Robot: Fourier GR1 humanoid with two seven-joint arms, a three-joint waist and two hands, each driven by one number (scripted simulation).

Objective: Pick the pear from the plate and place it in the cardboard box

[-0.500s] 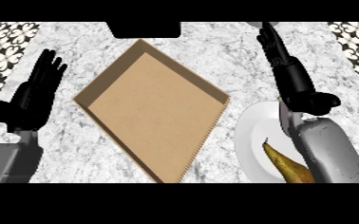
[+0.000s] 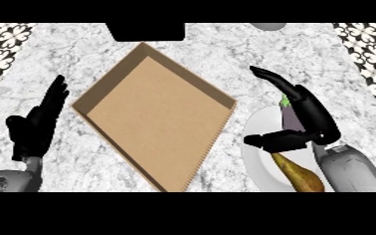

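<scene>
**Right robot hand open over the plate, pear not yet gripped**

The right robot hand (image 2: 308,117) hovers with fingers and thumb apart, holding nothing, over a purple vegetable (image 2: 291,119) on the white plate (image 2: 255,152). The pear (image 2: 300,175) lies on the same plate, nearer the wrist. A good grasp probably means drawing back and closing across the pear's thick end. The cardboard box (image 2: 158,124) sits to its left on the counter (image 2: 220,55). No writing is readable.
</scene>
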